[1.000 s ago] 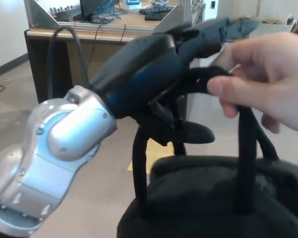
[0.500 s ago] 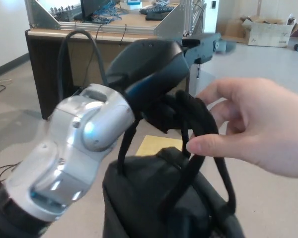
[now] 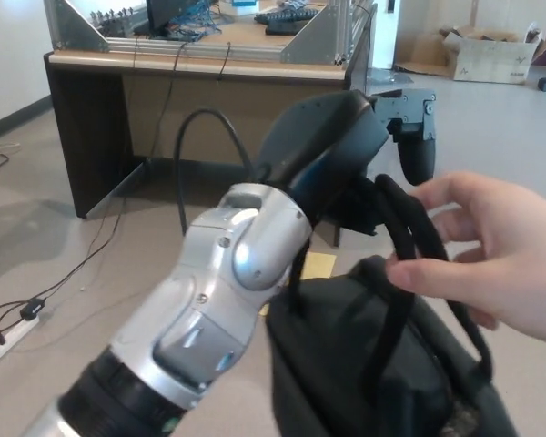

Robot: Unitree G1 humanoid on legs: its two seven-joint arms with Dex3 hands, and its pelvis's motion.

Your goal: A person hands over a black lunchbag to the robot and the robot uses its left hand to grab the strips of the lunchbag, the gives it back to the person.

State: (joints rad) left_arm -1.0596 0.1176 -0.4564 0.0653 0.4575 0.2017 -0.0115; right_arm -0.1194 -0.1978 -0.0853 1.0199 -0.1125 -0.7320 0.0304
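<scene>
A soft black fabric lunchbag [image 3: 373,364] is hanging at the lower right edge, open floor [image 3: 91,246] lying to its left. The robot's black left hand [image 3: 346,159] is reaching over its black straps [image 3: 409,223]; its grip cannot be told. A person's hand [image 3: 491,255] is pinching the straps.

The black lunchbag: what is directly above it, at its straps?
Above the lunchbag, its straps rise between the robot's left hand and a person's hand, whose fingers pinch them. The robot's fingers are mostly hidden, so its grip is unclear.
</scene>
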